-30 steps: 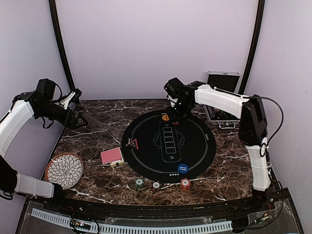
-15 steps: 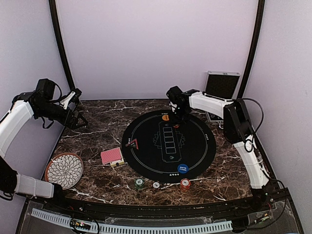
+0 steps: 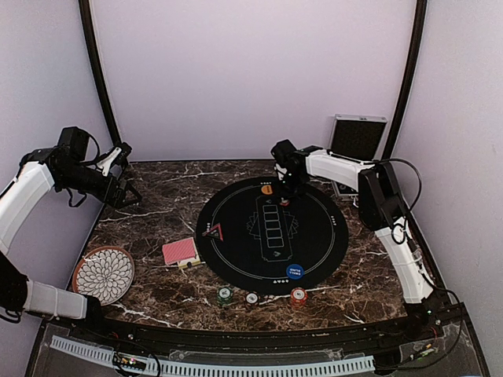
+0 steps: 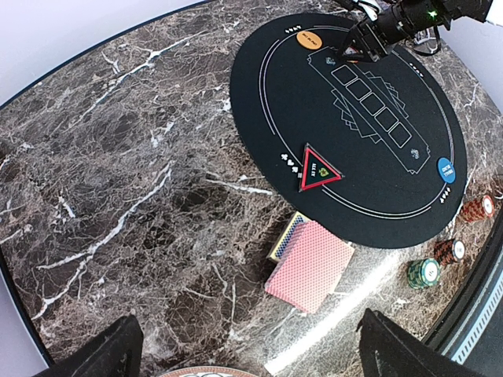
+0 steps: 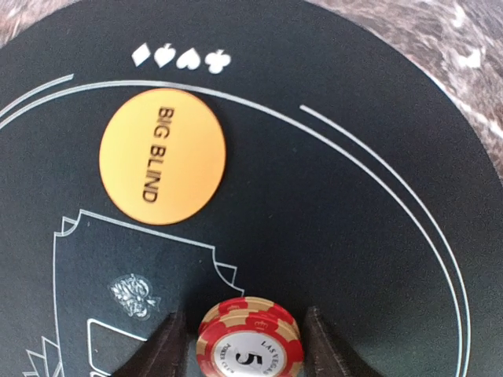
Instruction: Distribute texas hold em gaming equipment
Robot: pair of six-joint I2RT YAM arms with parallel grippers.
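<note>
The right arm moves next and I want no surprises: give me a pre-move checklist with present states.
1. The red chip stack sits between the right gripper fingers: ok.
2. Fingers clamped on that stack or free of it: cannot tell.
3. Stack lies apart from the orange Big Blind disc: ok.
4. The left gripper is open and empty: ok.
5. Three more chip stacks wait by the near edge of the mat, untouched: ok.

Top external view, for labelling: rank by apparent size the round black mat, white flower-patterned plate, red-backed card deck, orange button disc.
Largest first:
round black mat
white flower-patterned plate
red-backed card deck
orange button disc
</note>
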